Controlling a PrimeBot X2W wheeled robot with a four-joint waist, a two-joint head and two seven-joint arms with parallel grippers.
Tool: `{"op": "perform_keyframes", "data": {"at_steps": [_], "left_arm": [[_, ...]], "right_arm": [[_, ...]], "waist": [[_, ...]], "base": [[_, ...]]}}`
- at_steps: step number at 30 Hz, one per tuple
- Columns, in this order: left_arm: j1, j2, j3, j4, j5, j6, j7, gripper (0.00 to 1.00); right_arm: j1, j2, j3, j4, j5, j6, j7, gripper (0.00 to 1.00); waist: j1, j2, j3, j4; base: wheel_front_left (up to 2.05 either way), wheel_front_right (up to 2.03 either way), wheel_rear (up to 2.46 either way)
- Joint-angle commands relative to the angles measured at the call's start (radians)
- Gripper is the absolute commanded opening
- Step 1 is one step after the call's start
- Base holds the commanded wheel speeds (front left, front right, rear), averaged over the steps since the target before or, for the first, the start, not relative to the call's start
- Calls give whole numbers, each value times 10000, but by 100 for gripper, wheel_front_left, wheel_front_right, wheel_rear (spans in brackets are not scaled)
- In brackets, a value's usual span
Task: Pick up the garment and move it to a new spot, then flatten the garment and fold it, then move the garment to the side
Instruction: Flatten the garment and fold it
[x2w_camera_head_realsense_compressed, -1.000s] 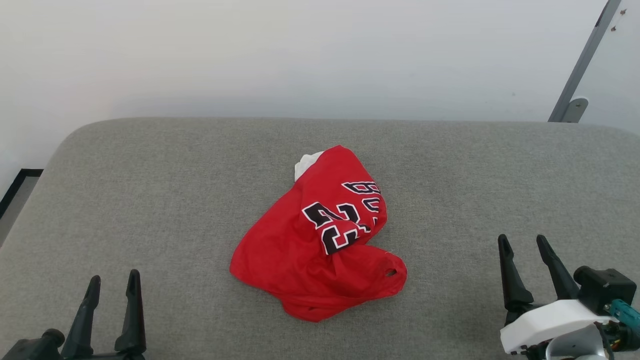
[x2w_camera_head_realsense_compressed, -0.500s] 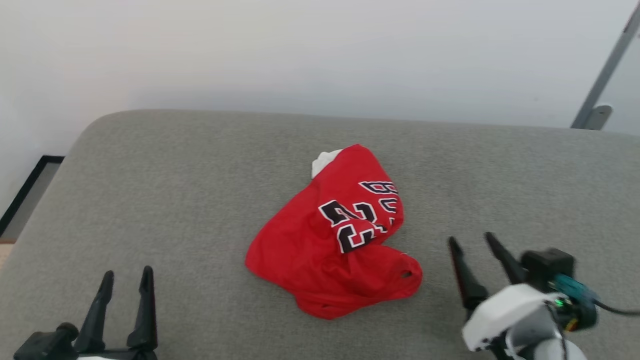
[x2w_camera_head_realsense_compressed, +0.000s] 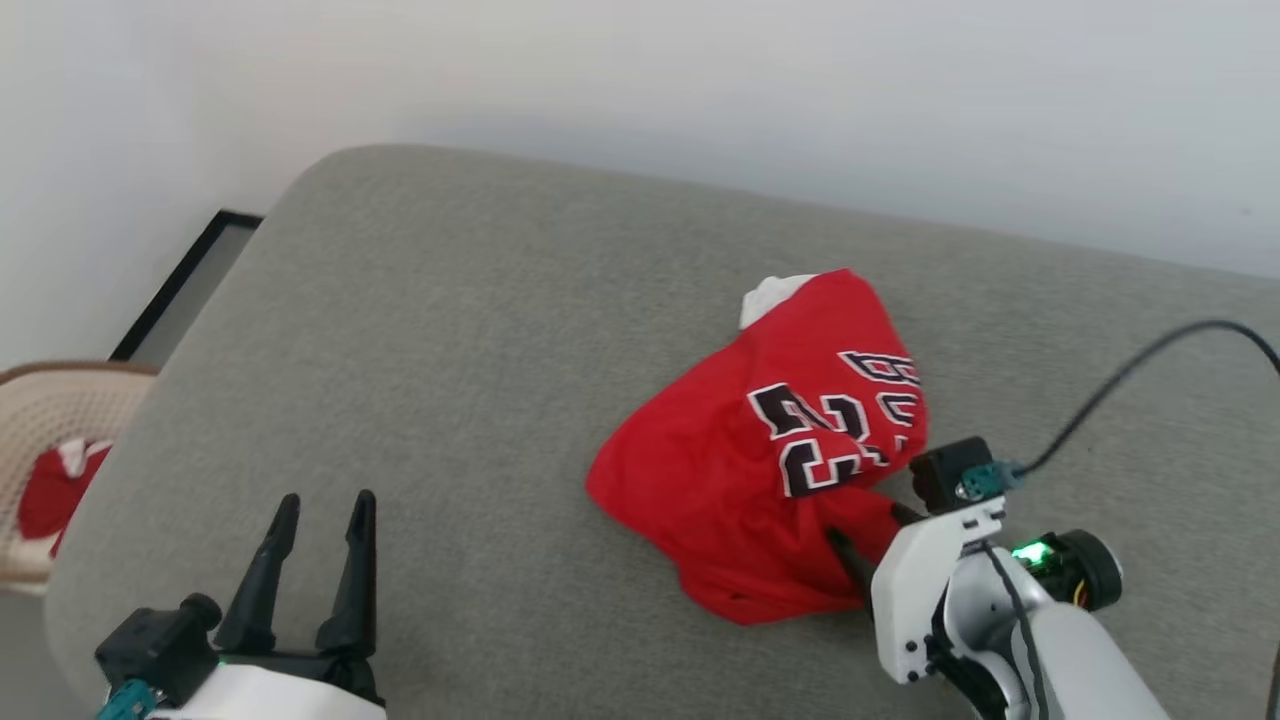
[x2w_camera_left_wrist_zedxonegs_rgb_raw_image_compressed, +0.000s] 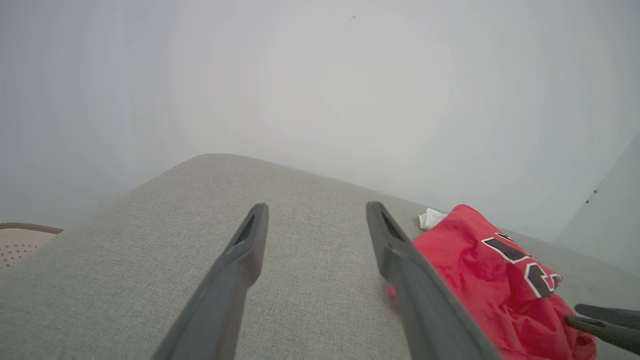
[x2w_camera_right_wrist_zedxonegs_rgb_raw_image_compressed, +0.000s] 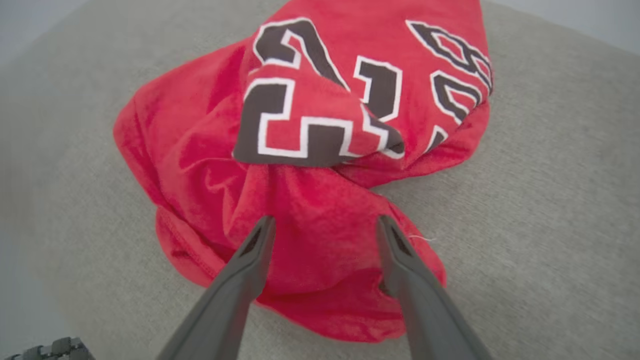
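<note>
The garment is a crumpled red jersey lying on the grey padded surface. Its black, white-outlined number faces up and a bit of white sleeve pokes out at the far end. My right gripper is open at the garment's near right edge. In the right wrist view its fingers stand either side of a raised fold of the garment. My left gripper is open and empty over bare surface, well to the left. In the left wrist view it points past the garment.
A beige woven basket holding red cloth stands off the surface's left edge. A black cable arcs from my right wrist over the right side. A white wall runs behind the surface. The rounded far-left corner is far off.
The head camera has swung, so the whole picture shifted right. My right gripper has moved forward and left from bare surface onto the garment's near edge. Both grippers stay open.
</note>
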Motion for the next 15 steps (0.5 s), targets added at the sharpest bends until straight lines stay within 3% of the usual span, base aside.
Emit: {"op": "perform_keyframes", "data": {"at_steps": [1, 11, 13, 15], "left_arm": [[-190, -8, -53, 55, -93, -17, -51, 100], [-645, -93, -296, 302, -419, -17, -51, 100], [-668, -92, -245, 319, -441, -18, -51, 100], [-673, -107, -190, 324, -456, -18, -51, 100]], "right_arm": [[-193, -92, 49, 227, -92, -3, 263, 100], [-1400, -164, 683, 2436, -455, -1, 1703, 100], [-1649, -173, 915, 2617, -450, -1, 1680, 0], [-1881, -186, 1092, 2632, -228, -1, 1665, 0]], "waist": [[0, 0, 275, 318], [0, 0, 771, 728], [0, 0, 815, 673], [0, 0, 848, 575]], "base": [[0, 0, 0], [0, 0, 0], [0, 0, 0], [0, 0, 0]]}}
